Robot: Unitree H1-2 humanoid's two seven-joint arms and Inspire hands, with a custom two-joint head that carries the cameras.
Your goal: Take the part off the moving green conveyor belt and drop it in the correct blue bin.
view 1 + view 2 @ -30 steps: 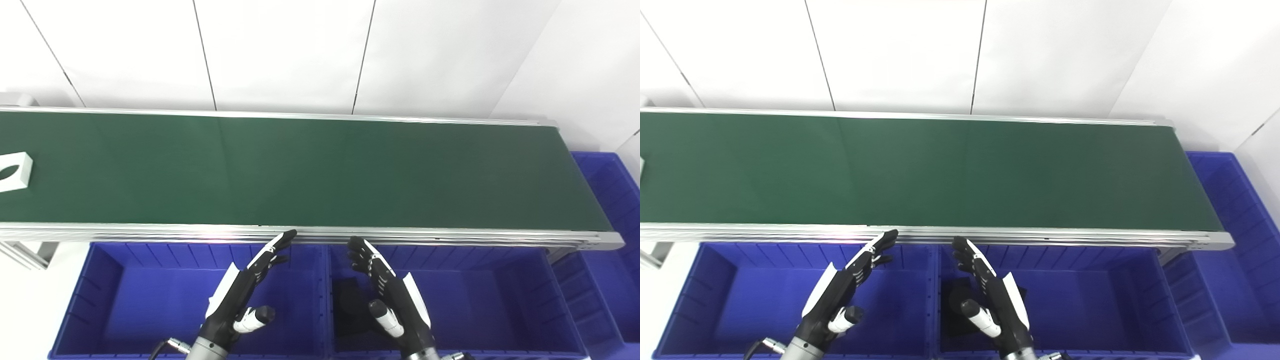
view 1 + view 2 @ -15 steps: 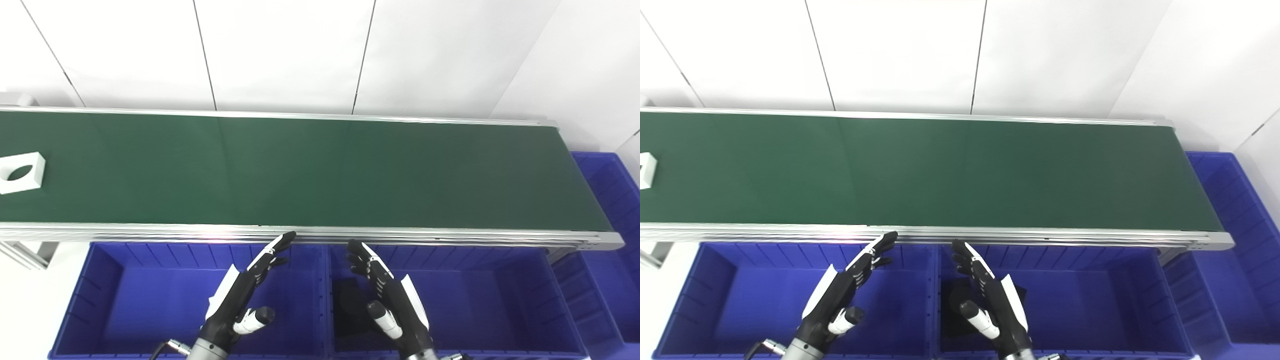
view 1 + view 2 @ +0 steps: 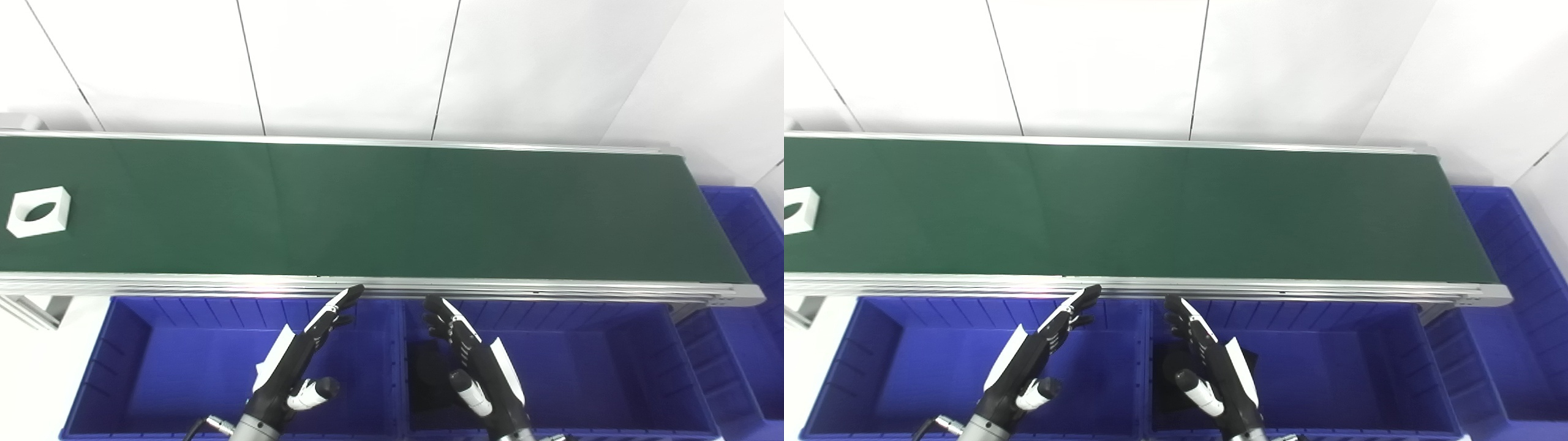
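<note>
Green conveyor belt (image 3: pixel 392 211) runs left to right across the view, framed by an aluminium rail (image 3: pixel 490 288) on the near edge and a thinner one at the far edge. Right end of the belt stops short of the corner, above a blue bin (image 3: pixel 750 257) set at that end.

Part (image 3: pixel 39 211): white block with a round through-hole, lying flat at the far left of the belt, about midway between the two rails. Partly cut off by the frame edge in the right eye view. Rest of the belt surface is bare green, open along its whole length to the right of the part.

Below the near rail, two blue bins side by side: left bin (image 3: pixel 153 367), right bin (image 3: pixel 612 367), sharing a divider wall near centre. A dark object (image 3: pixel 432 380) lies on the floor of the right bin near the divider; shape not resolved.

Left hand (image 3: pixel 300 355): over the left bin, fingers (image 3: pixel 337 304) extended and slightly apart, tips close to the near rail, holding nothing. Right hand (image 3: pixel 478 367): over the right bin, fingers (image 3: pixel 444 315) extended and apart, tips just short of the rail, empty. Both hands well apart from the part.

Background: white panelled wall (image 3: pixel 349 61) with thin dark seams.
</note>
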